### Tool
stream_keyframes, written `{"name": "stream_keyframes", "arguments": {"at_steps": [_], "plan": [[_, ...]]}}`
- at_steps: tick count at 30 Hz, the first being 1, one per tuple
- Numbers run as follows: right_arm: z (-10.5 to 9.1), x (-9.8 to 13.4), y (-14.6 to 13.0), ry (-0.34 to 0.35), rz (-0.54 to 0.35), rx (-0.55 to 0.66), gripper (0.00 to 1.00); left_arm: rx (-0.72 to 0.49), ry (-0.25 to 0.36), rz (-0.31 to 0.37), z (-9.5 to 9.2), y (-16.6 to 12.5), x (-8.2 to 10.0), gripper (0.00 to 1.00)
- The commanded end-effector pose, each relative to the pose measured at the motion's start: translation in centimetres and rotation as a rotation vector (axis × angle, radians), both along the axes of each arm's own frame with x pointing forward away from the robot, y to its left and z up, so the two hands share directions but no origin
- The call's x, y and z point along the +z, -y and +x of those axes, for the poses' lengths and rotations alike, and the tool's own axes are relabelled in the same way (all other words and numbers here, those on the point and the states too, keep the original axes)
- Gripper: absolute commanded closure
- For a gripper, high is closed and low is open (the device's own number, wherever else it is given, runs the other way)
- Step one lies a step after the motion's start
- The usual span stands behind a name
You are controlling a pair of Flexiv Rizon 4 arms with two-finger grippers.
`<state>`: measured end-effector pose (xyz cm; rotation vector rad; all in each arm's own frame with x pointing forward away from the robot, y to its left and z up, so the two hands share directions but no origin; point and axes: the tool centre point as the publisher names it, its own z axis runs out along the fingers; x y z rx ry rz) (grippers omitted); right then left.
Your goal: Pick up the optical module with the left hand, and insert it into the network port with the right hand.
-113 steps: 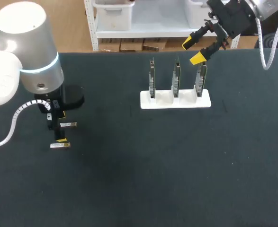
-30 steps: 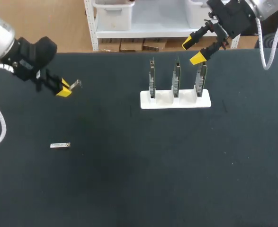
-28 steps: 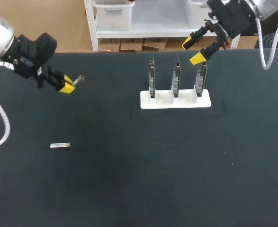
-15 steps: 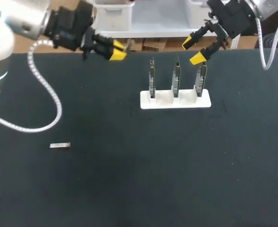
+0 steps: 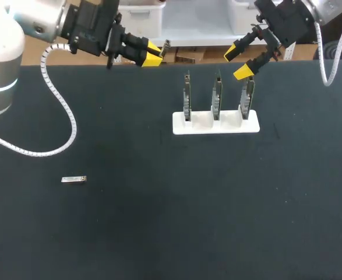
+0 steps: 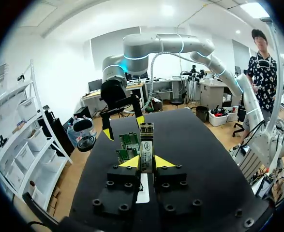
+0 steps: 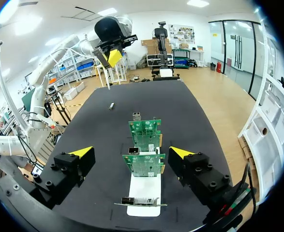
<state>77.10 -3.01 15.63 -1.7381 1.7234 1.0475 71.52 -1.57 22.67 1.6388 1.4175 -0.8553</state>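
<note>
My left gripper (image 5: pixel 153 57) hovers over the table's back edge, left of the stand, shut on a slim silver optical module (image 5: pixel 165 46) that sticks out past its yellow tips. In the left wrist view the module (image 6: pixel 146 145) stands upright between the two fingers. My right gripper (image 5: pixel 239 61) hangs open above the right end of the white stand (image 5: pixel 215 123), which holds three upright green network cards (image 7: pixel 144 130). In the right wrist view the gripper (image 7: pixel 131 152) has its fingers spread wide on either side of the row of cards, with nothing held.
A second optical module (image 5: pixel 73 179) lies flat on the black table at the left. The stand is the only raised thing on the table, near the back middle. A white cable loops from my left arm over the table's left part.
My left arm has swung from the table's left side up and to the right, to the back edge near the stand, carrying the module. The right arm has not moved.
</note>
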Motion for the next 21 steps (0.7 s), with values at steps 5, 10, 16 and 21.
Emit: {"name": "stream_keyframes", "arguments": {"at_steps": [5,10,16,21], "plan": [[-0.1,0.0,0.0,0.001,0.0,-0.002,0.0,-0.005,0.02,-0.066,0.4,2.5,0.7,1.0],[-0.1,0.0,0.0,0.001,0.0,-0.002,0.0,-0.038,0.047,-0.142,1.9,6.7,2.2,1.0],[-0.1,0.0,0.0,0.001,0.0,-0.002,0.0,-0.054,0.022,-0.199,2.6,9.5,2.9,1.0],[-0.1,0.0,0.0,0.001,0.0,-0.002,0.0,-0.02,-0.039,-0.212,2.9,10.0,2.3,1.0]]}}
